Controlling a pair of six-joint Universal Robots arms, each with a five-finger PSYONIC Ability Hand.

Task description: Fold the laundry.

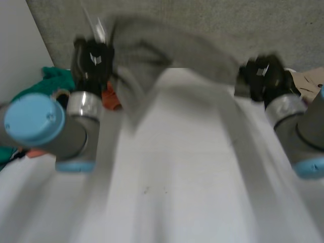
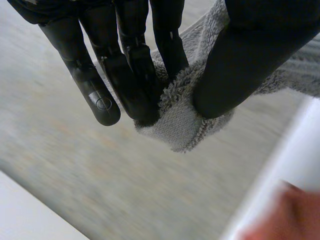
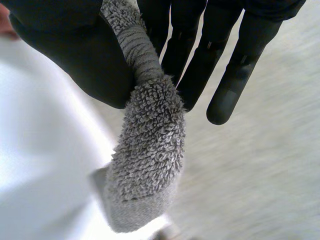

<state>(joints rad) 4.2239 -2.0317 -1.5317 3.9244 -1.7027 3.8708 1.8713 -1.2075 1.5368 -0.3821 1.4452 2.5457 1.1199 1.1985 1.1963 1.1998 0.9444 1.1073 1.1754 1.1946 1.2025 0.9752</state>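
Note:
A grey terry towel (image 1: 167,53) hangs stretched in the air between my two hands above the far edge of the white table (image 1: 172,177). My left hand (image 1: 93,61) holds one corner of it; in the left wrist view the thumb (image 2: 240,60) and fingers (image 2: 135,75) pinch that corner of the towel (image 2: 182,120). My right hand (image 1: 263,76) holds the other end; in the right wrist view the towel (image 3: 147,155) is pinched between its thumb (image 3: 80,55) and fingers (image 3: 200,60) and dangles below them.
A heap of teal and orange laundry (image 1: 50,83) lies at the table's far left behind my left arm. Beige cloth (image 1: 309,81) lies at the far right. A grey wall (image 1: 202,20) shows beyond the table.

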